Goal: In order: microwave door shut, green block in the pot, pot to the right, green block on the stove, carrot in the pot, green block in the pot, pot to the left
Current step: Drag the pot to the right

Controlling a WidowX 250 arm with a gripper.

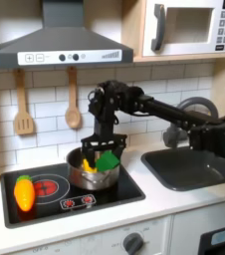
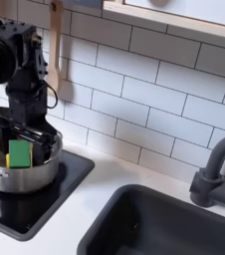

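tool [image 1: 102, 151] hangs over the pot [image 1: 93, 175], fingers pointing down, partly spread. green block [image 1: 108, 159] sits at the fingertips in the first exterior view; in the second exterior view the green block [image 2: 19, 152] lies between the two dark fingers [image 2: 37, 136], just above the pot [image 2: 15, 171] rim. cannot tell whether the fingers press on it or only flank it. a yellow piece [image 1: 88, 162] lies in the pot on the first exterior view's left of the block. pot stands on the right burner of the stove [image 1: 60, 189]. carrot [image 1: 24, 191] lies on the left burner, well apart from the tool. microwave door [image 1: 184, 28] sits flush, closed, up on the first exterior view's right. grey sink [image 1: 197, 167] set in the surface [image 1: 174, 199] beside the stove.
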